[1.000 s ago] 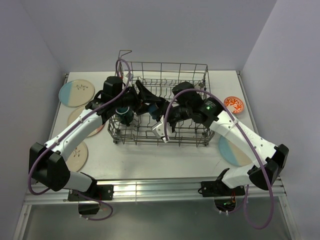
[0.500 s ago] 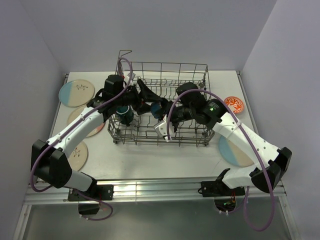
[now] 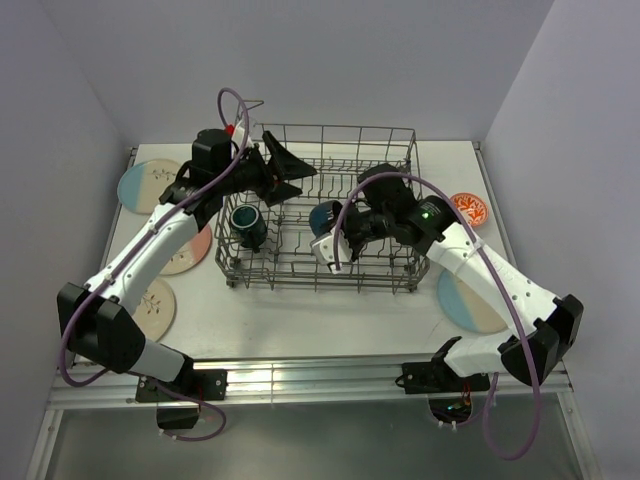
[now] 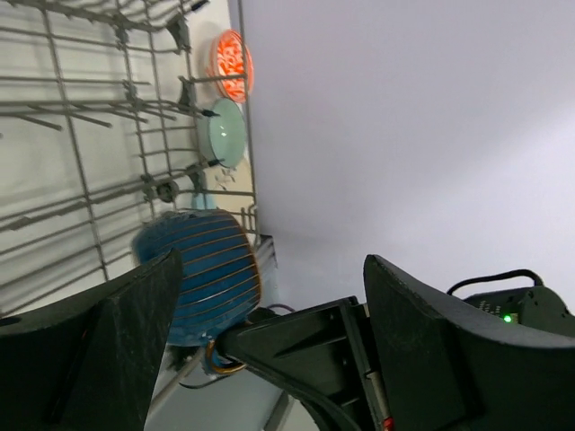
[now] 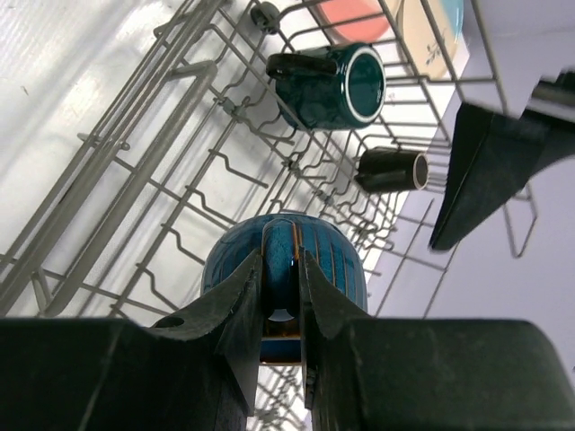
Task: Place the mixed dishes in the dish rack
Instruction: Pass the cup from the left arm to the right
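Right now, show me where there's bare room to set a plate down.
Free: dish rack's back right rows; table strip between rack front and arm bases. Crowded: rack's left and middle, with teal mug, blue mug in right gripper, left gripper above; three plates on table's left.

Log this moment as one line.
left gripper open, empty | right gripper shut on blue mug handle | mug within dish rack

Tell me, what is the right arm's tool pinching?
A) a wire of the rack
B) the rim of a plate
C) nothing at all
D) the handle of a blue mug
D: the right wrist view shows the right tool clamped on the handle of the blue mug.
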